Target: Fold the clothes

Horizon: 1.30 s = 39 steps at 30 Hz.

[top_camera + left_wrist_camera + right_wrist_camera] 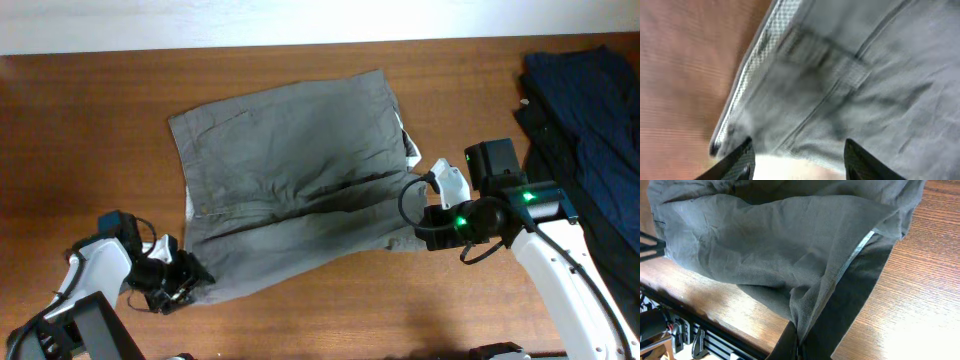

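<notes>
The grey-olive shorts [300,170] lie spread and wrinkled on the wooden table, partly folded over along a crease. My left gripper [190,278] is at the shorts' near-left corner. In the left wrist view its jaws [800,162] are wide apart, with the waistband edge [805,90] and pale lining between and beyond them. My right gripper [416,235] is at the shorts' right edge. In the right wrist view its fingers [799,347] are pinched shut on a fold of the shorts [770,245], which is lifted well off the table.
Navy and black garments [590,130] are piled at the right edge of the table, beside my right arm. The table's front edge [700,315] runs well to the near side of the right gripper. Bare wood [80,130] lies left of the shorts.
</notes>
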Each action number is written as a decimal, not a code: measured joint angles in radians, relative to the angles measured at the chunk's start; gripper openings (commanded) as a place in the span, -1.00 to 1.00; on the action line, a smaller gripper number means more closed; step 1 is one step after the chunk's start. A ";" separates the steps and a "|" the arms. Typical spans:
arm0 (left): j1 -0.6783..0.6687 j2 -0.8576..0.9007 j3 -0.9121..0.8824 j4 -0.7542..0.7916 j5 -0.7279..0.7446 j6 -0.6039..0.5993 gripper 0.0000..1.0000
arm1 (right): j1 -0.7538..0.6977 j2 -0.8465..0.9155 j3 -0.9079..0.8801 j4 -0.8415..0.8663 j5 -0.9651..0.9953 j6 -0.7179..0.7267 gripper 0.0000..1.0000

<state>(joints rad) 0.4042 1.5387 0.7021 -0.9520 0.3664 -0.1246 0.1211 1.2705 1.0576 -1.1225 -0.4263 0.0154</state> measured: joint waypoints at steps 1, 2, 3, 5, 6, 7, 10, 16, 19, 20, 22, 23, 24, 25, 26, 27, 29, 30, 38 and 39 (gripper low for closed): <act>0.000 0.000 0.000 -0.014 -0.002 -0.004 -0.01 | 0.000 0.000 0.000 0.000 0.000 0.000 -0.92; 0.000 0.000 0.000 -0.017 -0.003 -0.004 -0.09 | 0.000 0.000 0.000 0.000 0.000 0.000 -0.92; 0.000 0.000 0.000 -0.017 -0.003 -0.005 -0.26 | 0.000 0.000 0.000 0.000 0.000 0.000 -0.92; 0.000 0.000 0.000 -0.016 -0.005 -0.013 -0.70 | 0.000 0.000 0.000 0.000 0.000 0.000 -0.92; 0.000 0.000 0.000 -0.013 -0.007 -0.015 -0.74 | 0.000 0.000 0.000 0.000 0.000 0.000 -0.92; 0.000 0.000 0.000 -0.001 -0.007 -0.012 -0.81 | 0.000 0.000 0.000 0.000 0.000 0.000 -0.92; 0.000 0.000 0.000 0.039 -0.007 -0.018 -0.97 | 0.000 0.000 0.000 -0.005 0.000 0.003 -0.92; 0.000 0.000 0.000 0.043 -0.012 -0.022 -0.99 | 0.000 0.022 -0.076 -0.138 0.071 0.144 -0.71; 0.000 0.000 0.000 0.031 -0.018 -0.022 -0.99 | 0.000 0.041 -0.134 -0.112 0.117 0.220 0.19; 0.000 0.000 0.000 0.025 -0.019 -0.022 -0.87 | 0.000 0.043 -0.145 -0.099 0.131 0.242 0.46; 0.000 0.000 0.000 0.008 -0.019 -0.024 -0.71 | 0.000 0.043 -0.148 -0.095 0.153 0.275 0.60; 0.000 0.000 0.000 0.002 -0.019 -0.026 -0.64 | 0.000 0.043 -0.148 -0.092 0.164 0.287 0.61; 0.000 0.000 0.000 0.000 -0.020 -0.027 -0.61 | 0.000 0.043 -0.148 -0.091 0.174 0.298 0.62; 0.000 0.000 0.000 -0.001 -0.022 -0.029 -0.59 | 0.000 0.043 -0.148 -0.085 0.188 0.307 0.61; 0.000 0.000 0.000 -0.001 -0.023 -0.027 -0.56 | 0.000 0.043 -0.149 -0.065 0.207 0.320 0.59; 0.000 0.000 0.001 -0.002 -0.022 -0.026 -0.52 | 0.000 0.043 -0.152 -0.027 0.217 0.321 0.57; 0.000 0.000 0.018 -0.009 -0.022 -0.022 -0.39 | 0.000 0.043 -0.153 0.024 0.220 0.322 0.52; 0.000 0.000 0.029 -0.012 -0.022 -0.020 -0.31 | 0.000 0.043 -0.153 0.027 0.220 0.323 0.52; 0.000 0.000 0.065 -0.071 -0.022 0.001 0.06 | 0.000 0.043 -0.224 0.010 0.140 0.294 0.52; 0.000 0.000 0.065 -0.078 -0.022 0.004 0.17 | 0.000 0.043 -0.248 0.009 0.117 0.294 0.52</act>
<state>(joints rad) 0.4046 1.5387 0.7673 -1.0302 0.3443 -0.1207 0.1211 1.3140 0.8093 -1.1137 -0.3092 0.3096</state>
